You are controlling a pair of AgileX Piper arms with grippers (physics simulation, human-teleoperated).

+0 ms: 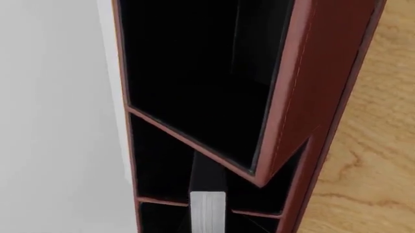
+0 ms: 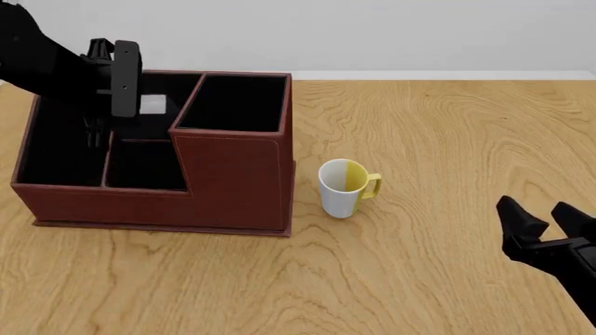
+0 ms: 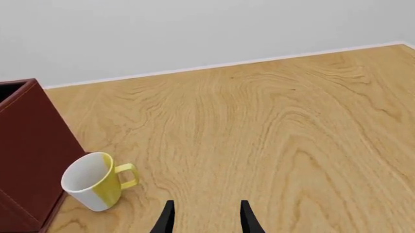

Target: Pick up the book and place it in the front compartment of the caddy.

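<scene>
The caddy [image 2: 233, 185] is a reddish-brown box with black-lined compartments, standing at the table's left. My left gripper [image 2: 105, 59] is shut on the book [image 2: 125, 84], a black hardback held upright over the caddy's left part, above the inner partitions. In the left wrist view the book's white page edges [image 1: 207, 211] and black cover point down into the caddy [image 1: 311, 87]; the fingers are hidden there. I cannot tell which compartment lies directly under it. My right gripper [image 2: 545, 220] is open and empty, low at the front right; its tips also show in the right wrist view [image 3: 206, 216].
A white and yellow mug [image 2: 343, 187] stands just right of the caddy, handle to the right; it also shows in the right wrist view [image 3: 91, 180] beside the caddy's corner [image 3: 26, 145]. A light wall runs behind the table's far edge.
</scene>
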